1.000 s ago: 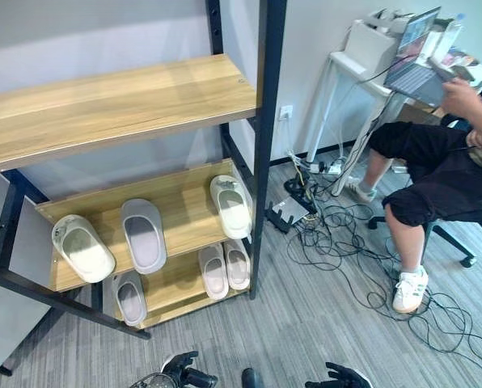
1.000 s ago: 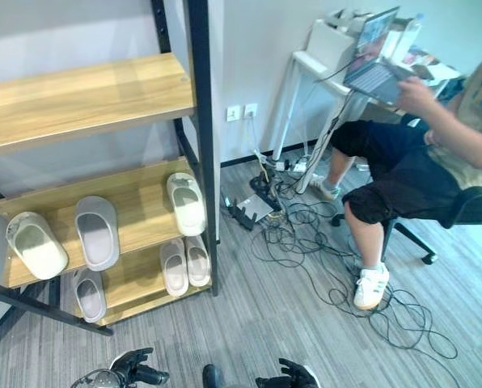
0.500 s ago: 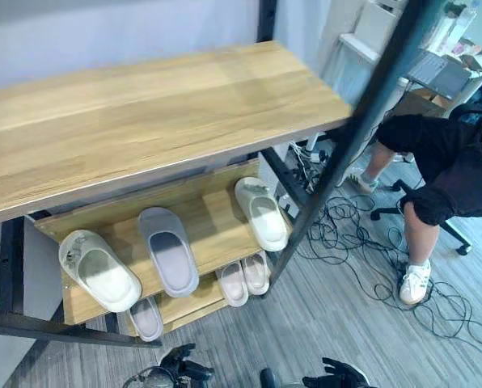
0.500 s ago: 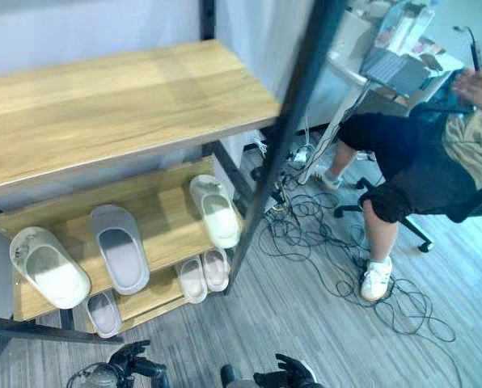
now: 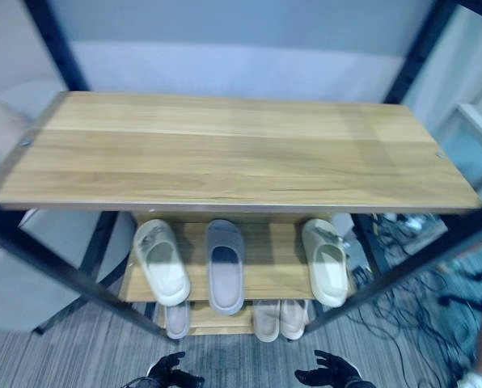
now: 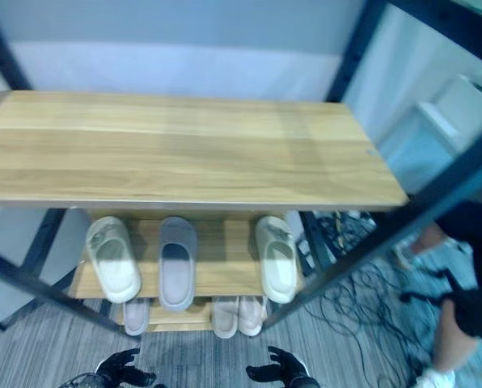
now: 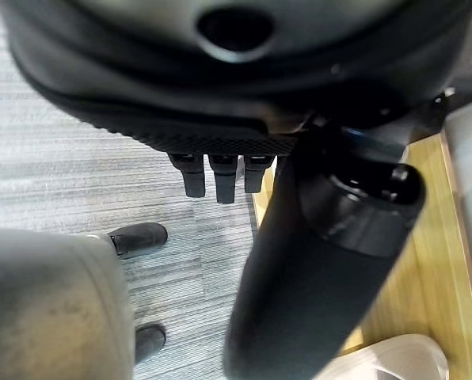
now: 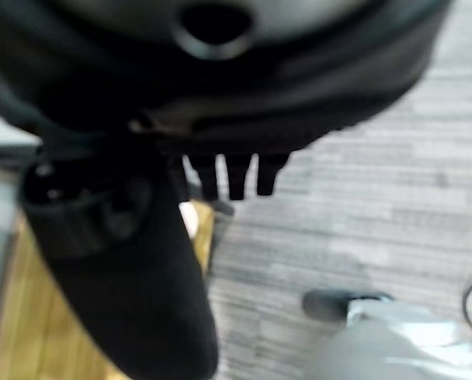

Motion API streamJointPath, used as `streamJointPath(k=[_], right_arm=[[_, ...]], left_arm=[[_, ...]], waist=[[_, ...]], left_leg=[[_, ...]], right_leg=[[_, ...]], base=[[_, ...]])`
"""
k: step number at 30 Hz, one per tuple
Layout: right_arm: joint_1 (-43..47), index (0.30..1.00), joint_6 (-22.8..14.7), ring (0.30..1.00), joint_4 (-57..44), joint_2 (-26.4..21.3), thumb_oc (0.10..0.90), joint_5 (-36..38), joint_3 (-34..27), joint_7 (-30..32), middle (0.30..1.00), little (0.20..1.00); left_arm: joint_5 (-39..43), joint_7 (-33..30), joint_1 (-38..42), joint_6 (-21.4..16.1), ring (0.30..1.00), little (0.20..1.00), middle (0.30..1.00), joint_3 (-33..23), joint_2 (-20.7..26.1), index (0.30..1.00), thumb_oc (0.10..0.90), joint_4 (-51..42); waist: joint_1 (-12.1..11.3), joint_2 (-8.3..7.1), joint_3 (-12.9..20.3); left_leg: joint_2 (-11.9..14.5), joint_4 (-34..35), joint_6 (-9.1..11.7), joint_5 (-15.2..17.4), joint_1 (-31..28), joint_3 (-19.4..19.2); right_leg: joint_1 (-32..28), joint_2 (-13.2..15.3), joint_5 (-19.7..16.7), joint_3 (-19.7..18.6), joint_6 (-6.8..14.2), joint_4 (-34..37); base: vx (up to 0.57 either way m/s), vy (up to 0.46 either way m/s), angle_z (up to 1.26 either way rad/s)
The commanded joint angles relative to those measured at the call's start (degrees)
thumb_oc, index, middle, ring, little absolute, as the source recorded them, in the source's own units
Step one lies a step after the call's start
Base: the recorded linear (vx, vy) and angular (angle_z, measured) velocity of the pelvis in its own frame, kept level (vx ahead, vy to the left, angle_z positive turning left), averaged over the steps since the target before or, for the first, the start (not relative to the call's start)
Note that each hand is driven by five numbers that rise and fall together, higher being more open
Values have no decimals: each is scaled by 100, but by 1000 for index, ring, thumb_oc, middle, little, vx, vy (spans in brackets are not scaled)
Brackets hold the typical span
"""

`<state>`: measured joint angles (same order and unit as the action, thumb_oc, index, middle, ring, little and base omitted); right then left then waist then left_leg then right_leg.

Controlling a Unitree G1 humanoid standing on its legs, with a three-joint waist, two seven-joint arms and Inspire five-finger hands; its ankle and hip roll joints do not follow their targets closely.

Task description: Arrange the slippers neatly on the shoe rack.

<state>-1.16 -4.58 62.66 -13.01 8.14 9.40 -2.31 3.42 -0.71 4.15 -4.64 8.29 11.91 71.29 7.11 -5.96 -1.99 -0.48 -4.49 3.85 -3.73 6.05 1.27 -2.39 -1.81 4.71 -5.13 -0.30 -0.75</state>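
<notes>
Three slippers lie on the shoe rack's (image 5: pixel 435 242) middle shelf (image 5: pixel 269 271): a cream slipper (image 5: pixel 162 261) at its left end, a grey slipper (image 5: pixel 225 263) just beside it, and another cream slipper (image 5: pixel 324 262) apart at its right end. More slippers (image 5: pixel 278 319) sit on the shelf below. In front of the rack, over the grey floor (image 5: pixel 241 356), the left robot hand (image 5: pixel 170 376) and right robot hand (image 5: pixel 326 374) hang with fingers loosely spread, grasping nothing.

We read this as an office or lab test space, not a home. Grey wood-look vinyl floor (image 5: pixel 79 347), plain white wall (image 5: pixel 241 65) at 12 o'clock. Open black-framed shoe rack (image 5: pixel 225 153) with bare wooden shelves takes centre. At 3 to 4 o'clock a tangle of loose cables (image 6: pixel 354 299) lies on the floor, with a white desk edge (image 6: pixel 451 121) and a person's leg (image 6: pixel 451 339) beside them.
</notes>
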Motion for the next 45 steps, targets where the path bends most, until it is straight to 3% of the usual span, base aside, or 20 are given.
streamJointPath(k=[1,3,4,5,8,12,20,22,23,26,29,36,45], right_arm=[[-92,900,-194,900,-345,-246,800,105,-93,43,900,900],[-82,900,-195,900,-319,-268,800,80,-79,35,900,900],[-82,900,-195,900,-318,-269,800,80,-79,35,900,900],[-31,900,-207,900,-308,-266,800,52,-36,27,900,900],[16,900,-193,900,-245,-216,800,39,-14,21,900,900],[52,900,-156,900,-225,-190,800,12,-10,0,900,900],[311,900,-123,900,-616,-106,800,-41,221,-4,900,900],[339,900,-169,900,-1190,-120,800,-70,303,7,900,900],[289,900,-202,900,-1553,-135,800,-80,327,1,900,900],[101,900,-223,900,-2335,-152,800,-213,296,2,900,900],[-27,900,-265,900,-3130,-282,800,-322,317,-42,900,900],[-471,900,-414,900,-4926,-734,800,-561,66,-180,900,900],[-933,900,-584,900,-6497,-961,800,-488,-155,-315,900,900]], left_arm=[[95,-24,232,-128,900,900,900,-3,121,900,800,-11],[64,-26,245,-140,900,900,900,33,114,900,800,10],[64,-26,245,-141,900,900,900,34,113,900,800,10],[29,-58,241,-155,900,900,900,43,92,900,800,58],[12,-71,268,-163,900,900,900,70,49,900,800,165],[-27,-72,258,-177,900,900,900,67,-17,900,800,154],[15,-129,262,-140,900,900,900,-4,117,900,800,118],[57,-143,254,-115,900,900,900,-85,230,900,800,108],[62,-138,225,-96,900,900,900,-147,252,900,800,95],[146,-112,116,-111,900,900,900,-254,256,900,800,103],[211,-153,85,-132,900,900,900,-363,220,900,800,185],[198,-171,145,-139,900,900,900,-380,133,900,800,146],[155,-203,210,-155,900,900,900,-296,123,900,800,299]], waist=[[201,-56,25],[250,-103,41],[249,-101,33],[262,-125,81],[254,-83,151],[296,90,183],[192,110,60],[100,207,53],[41,233,132],[-65,130,285],[-10,74,362],[184,146,330],[326,180,286]], left_leg=[[-273,-561,-190,126,293,-404],[-16,-594,-189,206,249,-483],[-12,-601,-188,216,241,-482],[195,-518,-186,262,74,-419],[299,-326,-138,266,-16,-142],[183,335,-148,329,-381,-127],[-11,841,-296,328,-583,-521],[109,845,-299,181,-407,-672],[136,864,-247,101,-312,-764],[52,946,-155,-36,-215,-815],[11,949,-165,62,-163,-870],[-5,949,-223,123,-217,-791],[-5,949,-250,153,-290,-742]], right_leg=[[296,44,-1281,-524,288,221],[337,159,-1301,-495,314,234],[326,156,-1299,-494,312,235],[363,246,-1322,-519,354,273],[392,332,-1309,-563,402,291],[426,388,-1336,-739,478,251],[896,403,-1845,-901,797,74],[826,396,-1457,-626,751,-235],[459,526,-1262,-389,708,-198],[248,610,-1337,-271,733,171],[182,545,-1356,-377,737,514],[237,466,-1366,-377,650,524],[215,436,-1342,-322,627,439]], base=[[-104,95,59],[-86,112,-1],[-17,128,-12],[13,126,-6],[64,147,-19],[96,191,-35],[-71,150,-59],[-266,105,-42],[-254,69,-28],[-122,26,-25],[-74,-24,-19],[-43,-8,-4],[-14,6,3]])
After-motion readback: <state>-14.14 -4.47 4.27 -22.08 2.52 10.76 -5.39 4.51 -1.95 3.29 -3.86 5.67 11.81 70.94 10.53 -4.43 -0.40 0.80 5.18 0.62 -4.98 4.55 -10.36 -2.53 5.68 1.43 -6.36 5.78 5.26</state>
